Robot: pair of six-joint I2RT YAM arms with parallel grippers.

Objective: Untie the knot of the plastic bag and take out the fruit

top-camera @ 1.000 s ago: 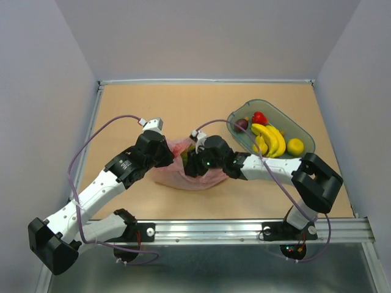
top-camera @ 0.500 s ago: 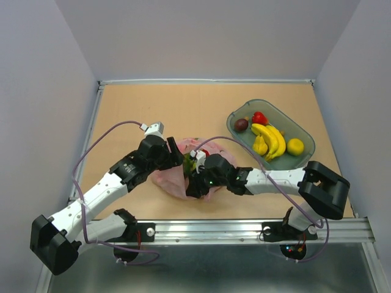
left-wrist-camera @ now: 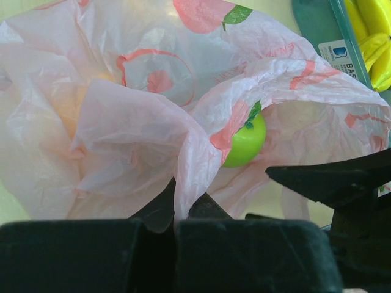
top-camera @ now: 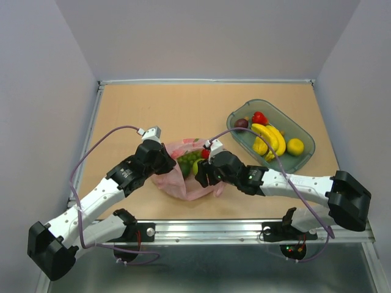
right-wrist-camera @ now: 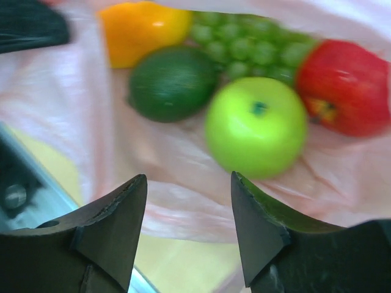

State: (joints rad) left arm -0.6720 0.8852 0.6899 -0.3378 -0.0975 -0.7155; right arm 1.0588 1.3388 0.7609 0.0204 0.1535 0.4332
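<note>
Presently, left claw (left-wrist-camera: pixel 175 215): clenched on a fold of the plastic bag (left-wrist-camera: pixel 122 134), lower centre of frame. Right claw (right-wrist-camera: pixel 188 207): released, jaws apart, just before the fruit (right-wrist-camera: pixel 244 52) inside the open bag, green apple (right-wrist-camera: pixel 255 125) nearest, low centre of the bench (top-camera: pixel 183 110).

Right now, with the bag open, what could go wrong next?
The left gripper pinches only a thin fold of the plastic bag; it could slip or tear, closing the mouth. The open right gripper may catch loose film along with the green apple.
</note>
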